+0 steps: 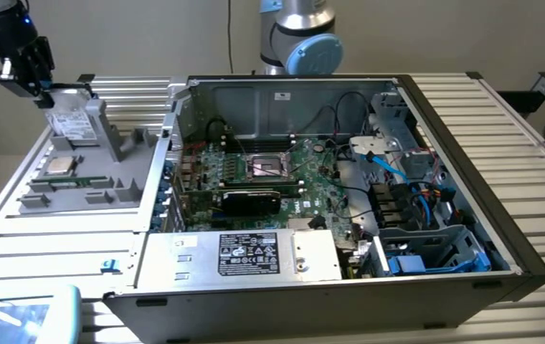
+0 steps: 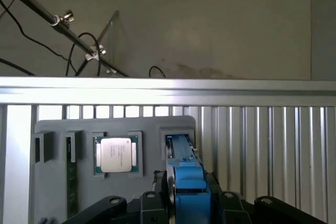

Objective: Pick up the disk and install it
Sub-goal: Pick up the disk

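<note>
Although the open computer case (image 1: 253, 100) is the biggest thing on the ribbed metal table (image 1: 512, 115), a boxy shell of bare grey sheet steel with a dark rim, the work so far is at the exterior view's far left, well away from it. Inside the case lies a green circuit board (image 1: 287, 183) crossed by black and blue cables. Along its near edge sits a silver box with a black label (image 1: 253, 254). Beside the case is a matte grey plastic tray (image 1: 72, 193), moulded with square pockets and upright slots. The disk (image 1: 74, 127) stands on edge at the tray's far end, a flat rectangle of dull silver metal with a white barcode label. It is clipped into a smooth, bright blue plastic frame (image 2: 186, 174). The gripper (image 2: 186, 198), black and blocky, is clamped on that blue frame from above, one finger on each side. Judging by this, the grasp is made, but whether the disk's lower edge has cleared its slot cannot be told. Carrying it over to the case and fitting it there are yet to be done. Smallest of all, a square silver processor chip (image 2: 116, 155) lies flat in a green-edged pocket of the tray, just beside the disk's slot
</note>
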`<state>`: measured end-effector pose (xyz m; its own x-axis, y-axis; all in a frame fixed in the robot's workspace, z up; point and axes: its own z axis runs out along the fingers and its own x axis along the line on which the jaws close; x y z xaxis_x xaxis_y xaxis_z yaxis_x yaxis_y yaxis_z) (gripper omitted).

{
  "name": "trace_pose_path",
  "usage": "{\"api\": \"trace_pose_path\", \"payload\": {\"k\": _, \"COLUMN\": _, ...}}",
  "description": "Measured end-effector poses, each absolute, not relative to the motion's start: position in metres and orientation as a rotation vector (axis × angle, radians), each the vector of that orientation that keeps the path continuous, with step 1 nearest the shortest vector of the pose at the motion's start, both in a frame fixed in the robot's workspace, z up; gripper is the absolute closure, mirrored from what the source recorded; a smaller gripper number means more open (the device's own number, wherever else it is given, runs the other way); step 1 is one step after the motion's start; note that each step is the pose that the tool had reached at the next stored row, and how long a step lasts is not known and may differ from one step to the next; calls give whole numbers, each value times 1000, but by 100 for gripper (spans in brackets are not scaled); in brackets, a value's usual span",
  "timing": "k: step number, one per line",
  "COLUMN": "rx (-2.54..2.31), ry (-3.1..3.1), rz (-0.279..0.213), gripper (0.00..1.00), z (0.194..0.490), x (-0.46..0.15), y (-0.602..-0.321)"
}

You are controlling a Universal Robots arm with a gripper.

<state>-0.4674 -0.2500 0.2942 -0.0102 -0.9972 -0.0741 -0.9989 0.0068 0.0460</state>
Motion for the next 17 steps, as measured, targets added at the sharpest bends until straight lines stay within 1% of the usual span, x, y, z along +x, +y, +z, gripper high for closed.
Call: {"api": "trace_pose_path", "payload": {"k": 17, "rx": -2196, "ry": 2215, "rz": 131, "gripper": 61, "z": 308, "x": -467, "y": -250}}
